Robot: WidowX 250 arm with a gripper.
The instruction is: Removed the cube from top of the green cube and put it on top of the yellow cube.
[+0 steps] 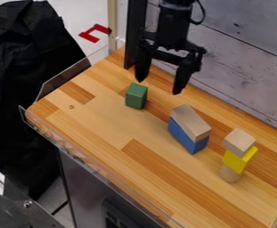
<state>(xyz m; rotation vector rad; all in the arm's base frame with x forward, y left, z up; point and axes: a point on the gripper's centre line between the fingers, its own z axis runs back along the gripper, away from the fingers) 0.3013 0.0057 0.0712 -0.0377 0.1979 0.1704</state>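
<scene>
Counter: one, smooth wood in joined strips, light and darker brown [104,129]
Cloth: black, folded, beside the counter [27,58]
Gripper: one, black, above the counter's far side near the green cube, its two fingers apart [159,86]
Long blocks: two, stacked; a plain wood one with a slanting grain [189,121] on a blue one [185,136]
Plain cube: one, bare pale wood, flat-faced, on top of the yellow cube [239,141]
Yellow cube: one, painted, between the plain cube and the round piece [238,161]
Green cube: one, painted, flat-faced, standing by itself with its top bare [136,95]
Round piece: one, plain wood, curved side, at the stack's bottom [230,174]
Blocks in all: six
</scene>
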